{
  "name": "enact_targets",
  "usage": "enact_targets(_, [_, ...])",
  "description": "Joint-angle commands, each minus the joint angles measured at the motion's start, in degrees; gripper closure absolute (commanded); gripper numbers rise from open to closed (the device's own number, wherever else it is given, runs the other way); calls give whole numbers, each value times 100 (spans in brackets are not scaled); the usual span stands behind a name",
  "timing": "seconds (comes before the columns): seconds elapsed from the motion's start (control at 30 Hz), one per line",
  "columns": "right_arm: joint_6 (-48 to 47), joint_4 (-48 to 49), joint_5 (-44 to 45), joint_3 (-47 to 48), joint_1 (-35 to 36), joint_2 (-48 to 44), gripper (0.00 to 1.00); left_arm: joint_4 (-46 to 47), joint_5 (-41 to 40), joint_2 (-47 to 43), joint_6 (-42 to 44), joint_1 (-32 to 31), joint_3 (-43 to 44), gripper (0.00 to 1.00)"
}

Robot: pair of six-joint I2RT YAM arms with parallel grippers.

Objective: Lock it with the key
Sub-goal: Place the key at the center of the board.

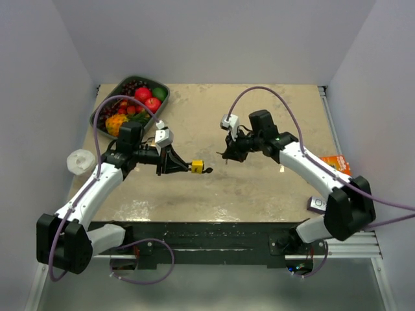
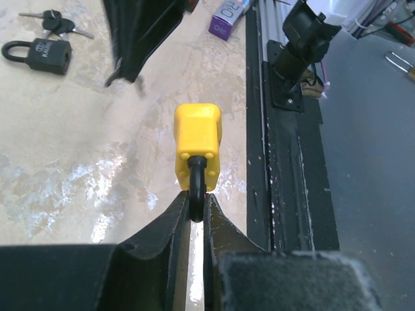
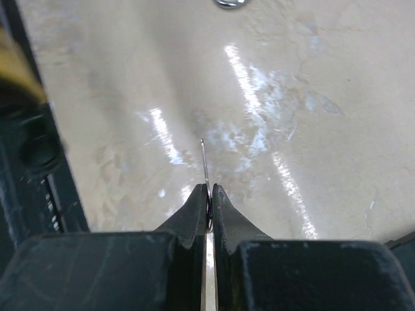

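My left gripper (image 1: 183, 166) is shut on the black shackle (image 2: 196, 188) of a yellow padlock (image 1: 196, 166), held out above the table with its body pointing away from the fingers. The padlock fills the middle of the left wrist view (image 2: 198, 139), with the left gripper (image 2: 196, 206) below it. My right gripper (image 1: 228, 153) is shut on a thin metal key (image 3: 204, 162), seen edge-on and sticking out past the fingertips of the gripper (image 3: 209, 194). The two grippers face each other a short gap apart. The key's tip does not touch the padlock.
A black padlock (image 2: 39, 55) with a bunch of keys (image 2: 55, 23) lies on the table beyond the right gripper. A fruit tray (image 1: 166, 96) sits back left, a white roll (image 1: 79, 160) at the left edge, an orange packet (image 1: 337, 165) and a small purple box (image 1: 316, 204) at right.
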Motion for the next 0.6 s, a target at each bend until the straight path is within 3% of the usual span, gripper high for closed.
enact_targets(0.0, [1027, 1388, 860, -16, -45, 707, 100, 1230, -91, -337, -645, 35, -228, 100])
enact_targets(0.23, [1423, 1768, 1072, 308, -370, 1832, 100, 2250, -293, -425, -1349, 35, -632, 100])
enact_targets(0.57, [1520, 1794, 1045, 880, -827, 3099, 100, 2383, -311, -390, -1428, 26, -685, 100])
